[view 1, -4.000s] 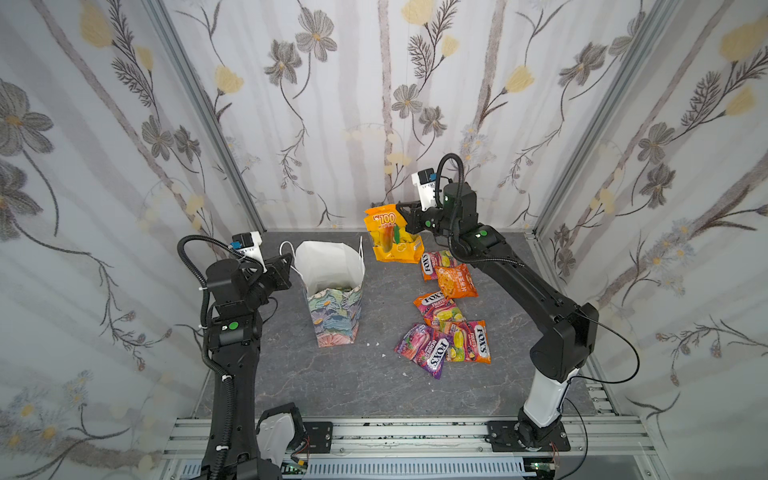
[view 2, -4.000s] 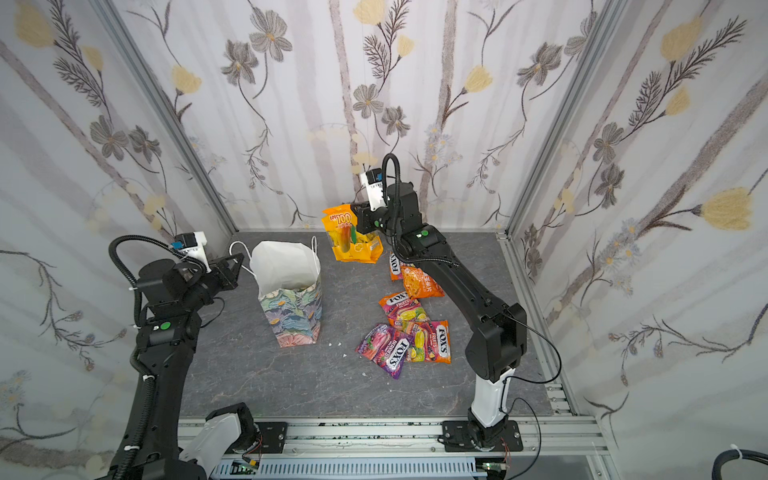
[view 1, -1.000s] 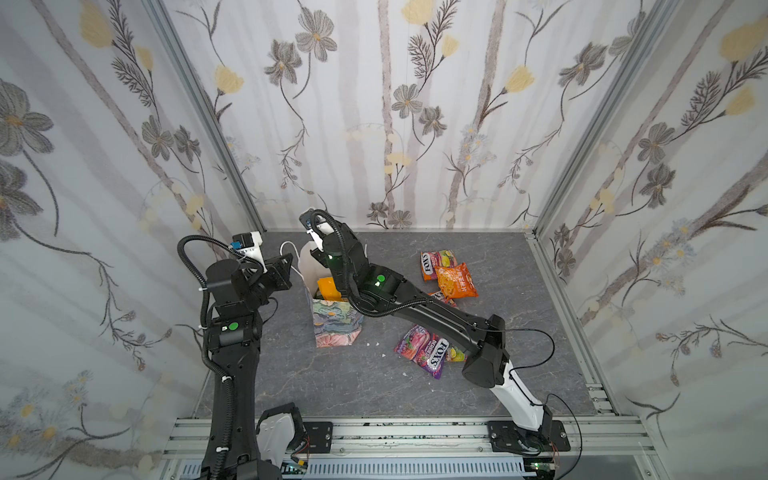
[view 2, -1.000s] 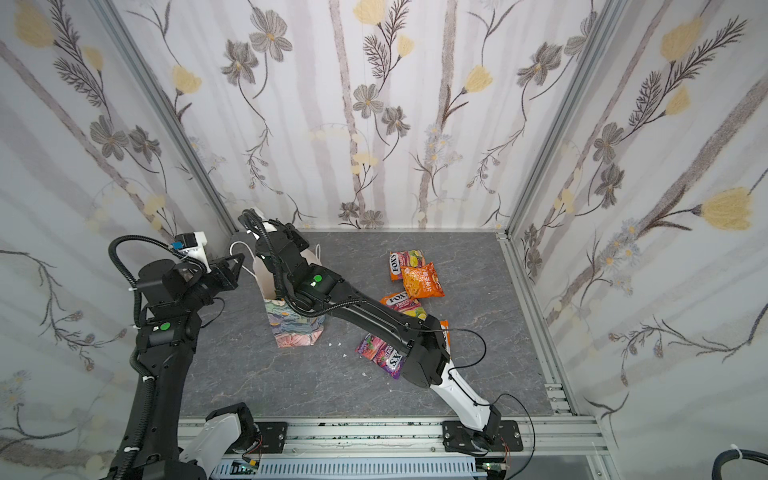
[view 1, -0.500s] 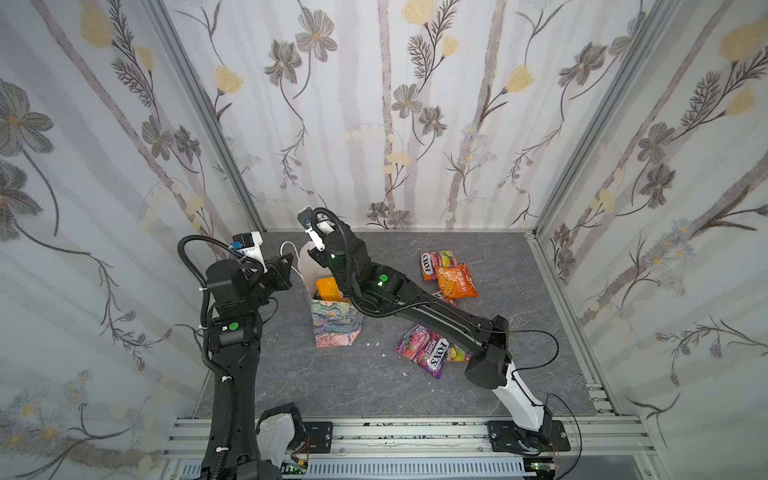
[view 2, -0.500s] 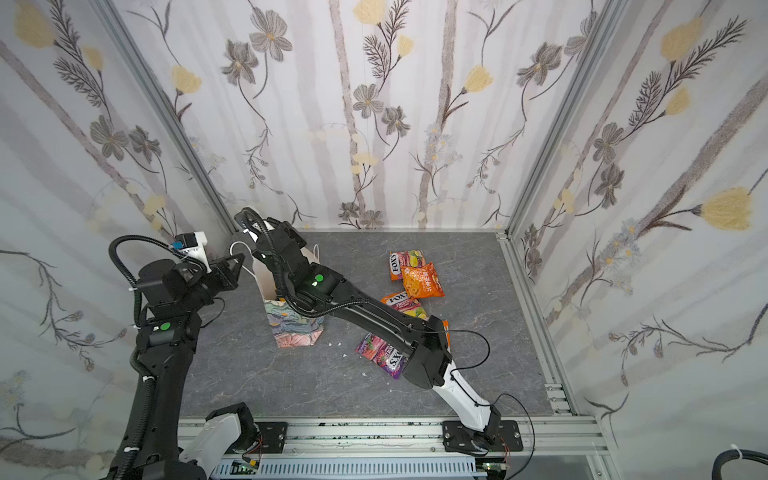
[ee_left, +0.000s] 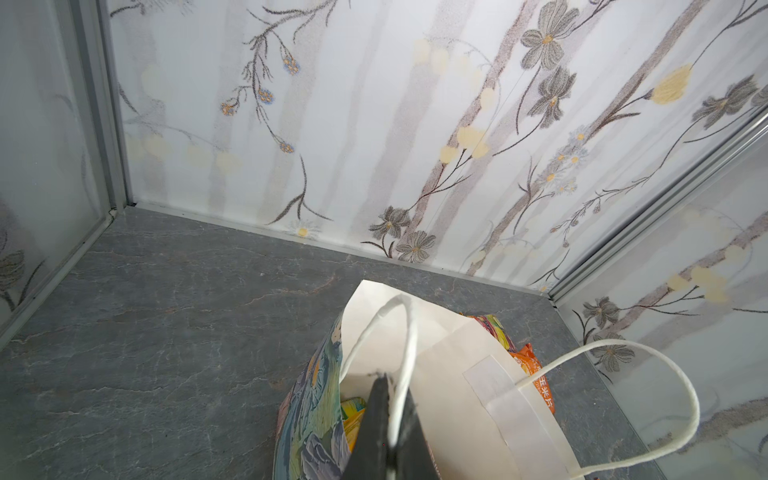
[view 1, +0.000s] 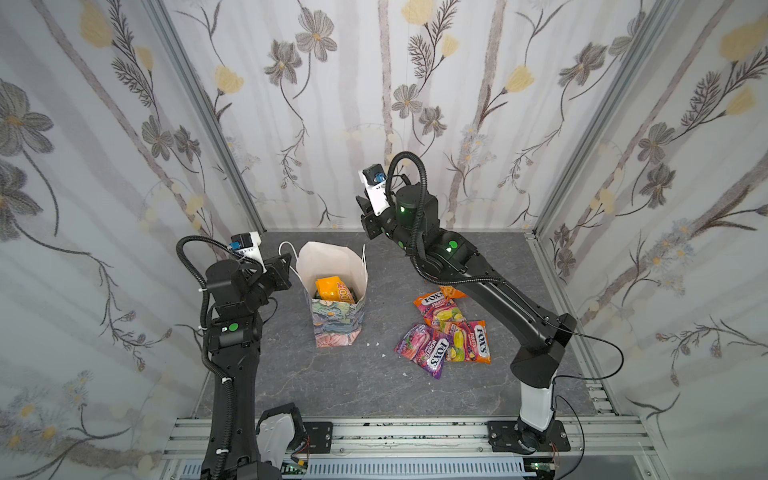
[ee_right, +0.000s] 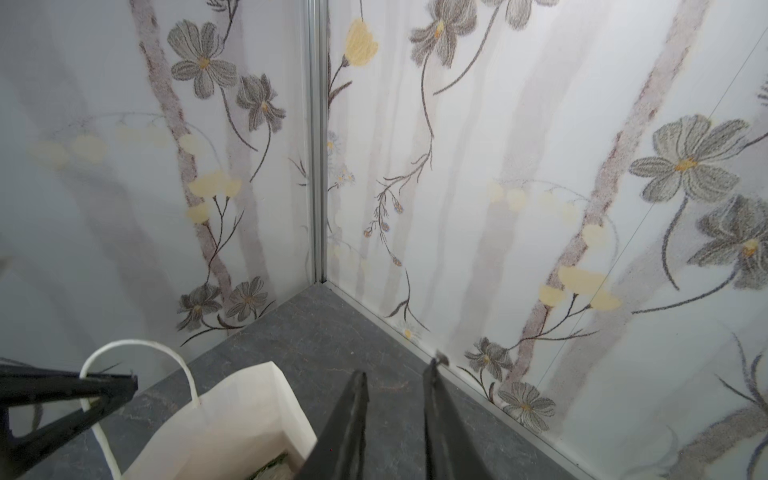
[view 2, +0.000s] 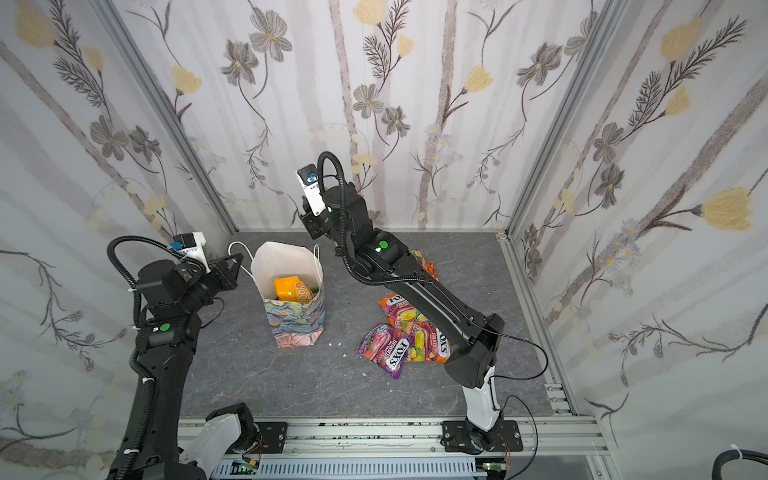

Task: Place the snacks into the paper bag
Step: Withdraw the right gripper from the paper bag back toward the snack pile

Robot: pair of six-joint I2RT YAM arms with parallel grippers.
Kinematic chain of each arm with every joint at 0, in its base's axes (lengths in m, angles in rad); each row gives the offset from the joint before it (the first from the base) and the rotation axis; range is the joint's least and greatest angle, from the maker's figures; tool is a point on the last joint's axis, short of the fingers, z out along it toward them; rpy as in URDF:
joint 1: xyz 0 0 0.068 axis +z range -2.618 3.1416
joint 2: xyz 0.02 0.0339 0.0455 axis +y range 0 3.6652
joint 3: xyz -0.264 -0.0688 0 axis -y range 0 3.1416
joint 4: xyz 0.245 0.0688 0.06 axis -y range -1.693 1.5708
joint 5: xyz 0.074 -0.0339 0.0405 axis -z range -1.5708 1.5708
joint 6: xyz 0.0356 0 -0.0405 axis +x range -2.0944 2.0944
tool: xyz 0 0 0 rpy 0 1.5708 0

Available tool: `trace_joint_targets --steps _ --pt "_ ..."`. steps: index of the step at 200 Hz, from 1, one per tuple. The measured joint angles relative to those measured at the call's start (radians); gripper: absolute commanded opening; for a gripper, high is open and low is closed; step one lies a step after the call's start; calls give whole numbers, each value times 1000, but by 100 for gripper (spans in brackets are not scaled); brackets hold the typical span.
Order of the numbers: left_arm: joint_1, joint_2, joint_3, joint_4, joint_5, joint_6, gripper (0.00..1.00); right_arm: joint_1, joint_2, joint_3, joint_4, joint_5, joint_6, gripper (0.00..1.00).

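The paper bag [view 1: 338,324] [view 2: 297,326] stands upright left of centre in both top views, its mouth wide. An orange pouch [view 1: 332,289] [view 2: 293,289] lies inside it. My left gripper [view 1: 286,266] [ee_left: 388,380] is shut on the bag's white cord handle [ee_left: 409,345] at the left rim. My right gripper [view 1: 365,218] [ee_right: 397,370] hangs open and empty, raised behind the bag's right side. Several FOX'S snacks lie on the table right of the bag: a purple pack [view 1: 424,349] [view 2: 388,347], an orange one [view 1: 471,340] and a pink-orange one [view 1: 434,309].
The right arm's forearm [view 1: 498,303] crosses above the snack pile and hides part of an orange pack [view 1: 451,292]. Floral walls close in three sides. An aluminium rail [view 1: 415,432] runs along the front edge. White crumbs [view 1: 376,344] lie near the bag.
My right gripper has opened, left the orange pouch in the bag, and drawn up and back to the right. The left arm has not moved.
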State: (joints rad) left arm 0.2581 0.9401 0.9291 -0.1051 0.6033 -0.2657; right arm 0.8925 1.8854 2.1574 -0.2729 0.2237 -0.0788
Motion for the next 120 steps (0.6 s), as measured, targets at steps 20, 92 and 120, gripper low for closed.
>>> trace_joint_targets --steps 20,92,120 --pt "0 -2 0 -3 -4 1 0 -44 -113 -166 -12 -46 24 40" --pt "0 -3 0 -6 -16 4 0 -303 -406 -662 21 -364 130 78" --pt "0 -3 0 -6 -16 4 0 -335 -397 -718 -46 -476 138 84"
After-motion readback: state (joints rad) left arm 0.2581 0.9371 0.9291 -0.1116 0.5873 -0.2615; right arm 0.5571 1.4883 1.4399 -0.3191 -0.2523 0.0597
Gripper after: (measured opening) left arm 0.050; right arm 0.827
